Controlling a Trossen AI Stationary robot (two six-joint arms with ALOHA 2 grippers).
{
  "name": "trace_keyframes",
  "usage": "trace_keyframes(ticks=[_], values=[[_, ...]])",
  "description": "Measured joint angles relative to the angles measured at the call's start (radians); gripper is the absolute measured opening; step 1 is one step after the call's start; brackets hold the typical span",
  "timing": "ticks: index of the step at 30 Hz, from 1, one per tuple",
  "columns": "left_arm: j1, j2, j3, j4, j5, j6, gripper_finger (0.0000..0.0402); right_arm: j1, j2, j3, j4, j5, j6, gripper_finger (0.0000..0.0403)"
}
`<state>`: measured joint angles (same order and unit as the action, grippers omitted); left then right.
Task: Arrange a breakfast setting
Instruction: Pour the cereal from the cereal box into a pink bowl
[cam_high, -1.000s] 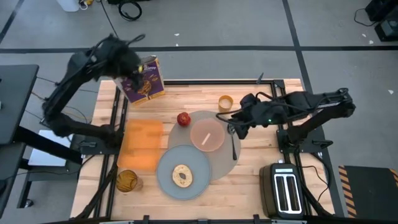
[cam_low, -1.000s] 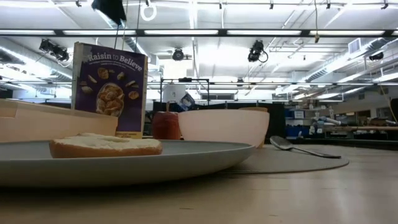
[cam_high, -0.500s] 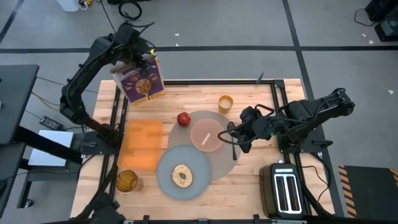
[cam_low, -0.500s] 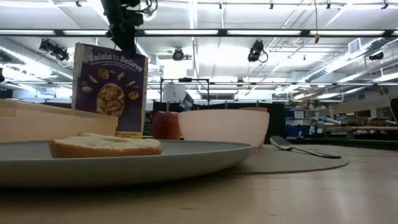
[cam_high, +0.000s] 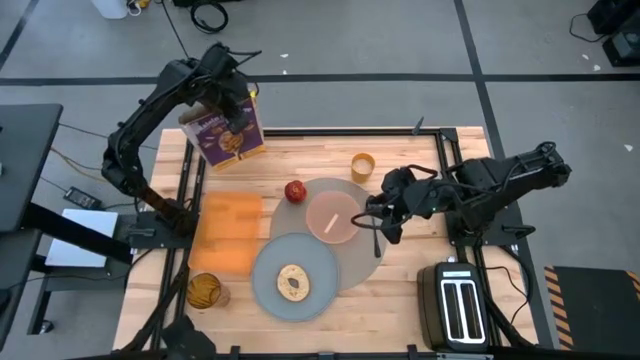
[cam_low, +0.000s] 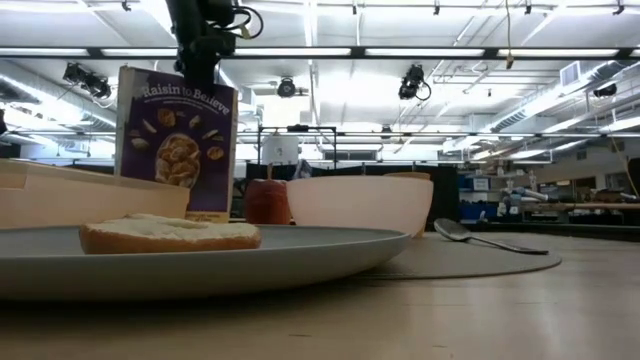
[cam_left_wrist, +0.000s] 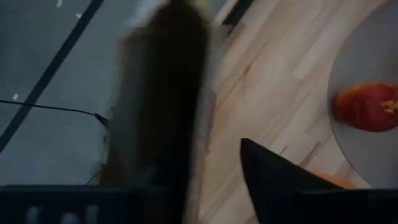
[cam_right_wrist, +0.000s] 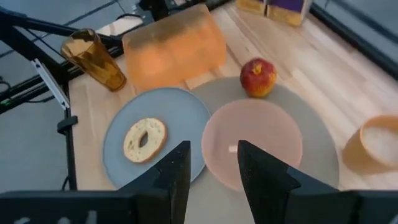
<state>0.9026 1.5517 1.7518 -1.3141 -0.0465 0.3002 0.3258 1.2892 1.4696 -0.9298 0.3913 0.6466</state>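
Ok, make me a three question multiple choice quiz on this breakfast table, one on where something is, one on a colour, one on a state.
1. Where does the apple sit?
A. in the bowl
B. at the mat's edge, beside the bowl
C. on the toaster

2. What colour is the cloth?
A. orange
B. green
C. white

3. What lies on the grey plate?
A. nothing
B. a spoon
C. a round slice of bread with a hole

Answers: 1 B, the apple rests at the rim of the round mat, next to the pink bowl. 2 A, it shows orange beside the plate. 3 C, the bread lies on it.
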Motion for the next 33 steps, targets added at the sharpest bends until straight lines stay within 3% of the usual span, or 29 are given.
trace_keyframes(ticks=[7, 11, 17, 26, 33], values=[[-0.036, -0.002, -0.025, 0.016, -0.001, -0.032, 0.0013, -0.057, 0.0, 0.0, 0.153, 0.0, -0.206, 0.014], [-0.043, -0.036, 0.01, -0.011, 0.0, -0.054, 0.0008, -0.103, -0.017, 0.0, 0.207, 0.012, -0.282, 0.014], [-0.09, -0.077, 0.241, -0.145, 0.016, -0.068, 0.0005, -0.226, -0.051, 0.0, 0.293, -0.02, -0.342, 0.0157], [-0.162, -0.116, 0.595, -0.194, 0.252, -0.153, 0.0004, -0.402, -0.032, -0.059, 0.457, -0.185, -0.411, 0.0265], [-0.228, -0.191, 0.565, -0.12, 0.413, -0.217, 0.0004, -0.482, -0.033, -0.284, 0.738, -0.309, -0.412, 0.034]])
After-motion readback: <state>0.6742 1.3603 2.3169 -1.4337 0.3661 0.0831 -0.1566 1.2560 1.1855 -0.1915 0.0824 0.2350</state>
